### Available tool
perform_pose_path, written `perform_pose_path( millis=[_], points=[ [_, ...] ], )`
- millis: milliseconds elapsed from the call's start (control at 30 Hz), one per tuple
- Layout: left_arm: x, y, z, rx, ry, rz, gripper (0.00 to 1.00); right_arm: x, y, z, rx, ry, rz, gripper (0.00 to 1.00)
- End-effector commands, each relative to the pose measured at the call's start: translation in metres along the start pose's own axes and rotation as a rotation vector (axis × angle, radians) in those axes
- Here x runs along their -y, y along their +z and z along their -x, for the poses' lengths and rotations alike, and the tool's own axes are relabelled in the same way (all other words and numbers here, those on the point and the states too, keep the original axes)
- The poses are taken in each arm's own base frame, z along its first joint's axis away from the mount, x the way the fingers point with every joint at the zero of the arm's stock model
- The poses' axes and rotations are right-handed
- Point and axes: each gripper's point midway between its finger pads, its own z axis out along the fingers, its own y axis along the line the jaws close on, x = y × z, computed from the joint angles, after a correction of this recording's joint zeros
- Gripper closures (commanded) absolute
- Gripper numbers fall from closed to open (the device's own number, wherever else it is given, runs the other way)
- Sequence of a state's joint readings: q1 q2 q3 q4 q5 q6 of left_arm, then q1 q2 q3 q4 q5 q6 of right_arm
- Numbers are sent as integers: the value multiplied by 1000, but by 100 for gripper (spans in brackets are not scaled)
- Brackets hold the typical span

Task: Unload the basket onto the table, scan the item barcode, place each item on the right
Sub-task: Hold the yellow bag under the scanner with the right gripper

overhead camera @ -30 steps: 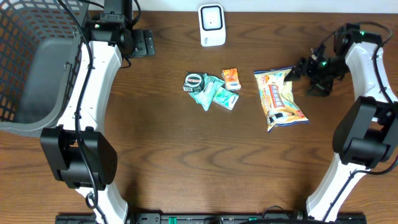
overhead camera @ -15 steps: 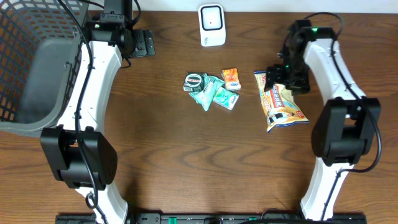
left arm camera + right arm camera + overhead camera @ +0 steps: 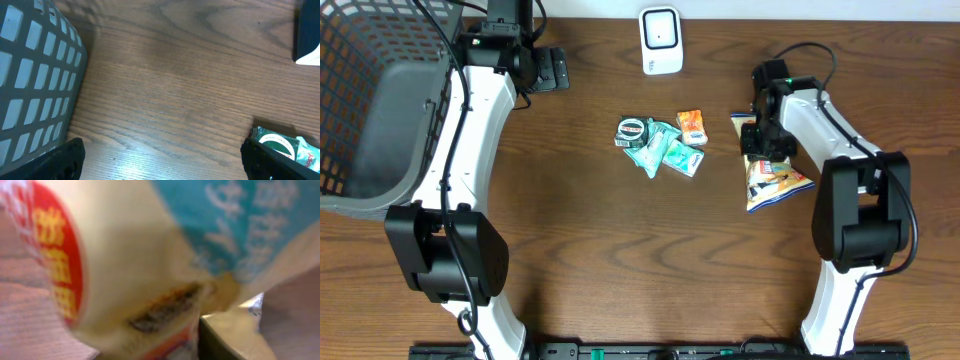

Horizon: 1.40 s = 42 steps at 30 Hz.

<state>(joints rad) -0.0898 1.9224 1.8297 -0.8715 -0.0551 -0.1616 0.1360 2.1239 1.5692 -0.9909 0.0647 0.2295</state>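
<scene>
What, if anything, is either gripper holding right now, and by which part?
Left gripper: nothing. Right gripper sits on the snack bag's upper half, closing on it.

Dark brown wood grain all over the worktop (image 3: 580,250). Cream snack bag (image 3: 775,182) printed with a red band of yellow characters and a teal-blue patch of pale ones. White scanner (image 3: 660,40) with a dark face. Grey lattice basket (image 3: 380,120). Small orange packet (image 3: 691,124), mint-green sachets (image 3: 670,155), green-and-white round pack (image 3: 632,131). White arms (image 3: 480,110) with black joints.
</scene>
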Motion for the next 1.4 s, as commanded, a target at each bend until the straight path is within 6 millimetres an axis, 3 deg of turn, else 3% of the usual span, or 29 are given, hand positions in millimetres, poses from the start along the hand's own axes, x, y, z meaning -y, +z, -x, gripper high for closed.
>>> perform_pose_path(
  millis=[0, 133, 300, 600, 1033, 1200, 1300, 1367],
  points=[
    [-1, -12, 7, 31, -19, 2, 2, 1, 3, -3, -24, 16, -9, 99],
    [-1, -12, 7, 31, -19, 2, 2, -11, -21, 17, 29, 15, 48, 99],
    [-1, -12, 7, 31, -19, 2, 2, -39, -65, 62, 187, -2, 155, 99],
    [-1, -12, 7, 31, -19, 2, 2, -116, -143, 130, 527, -99, 423, 99],
    [-1, -12, 7, 31, -19, 2, 2, -157, -242, 201, 970, -38, 658, 99],
    [-1, -12, 7, 31, -19, 2, 2, -185, -243, 207, 1028, -54, 709, 99],
    [-1, -12, 7, 31, -19, 2, 2, -213, -219, 210, 1041, -87, 718, 99],
    [-1, -12, 7, 31, -19, 2, 2, -222, -204, 215, 1059, -95, 695, 99]
  ],
)
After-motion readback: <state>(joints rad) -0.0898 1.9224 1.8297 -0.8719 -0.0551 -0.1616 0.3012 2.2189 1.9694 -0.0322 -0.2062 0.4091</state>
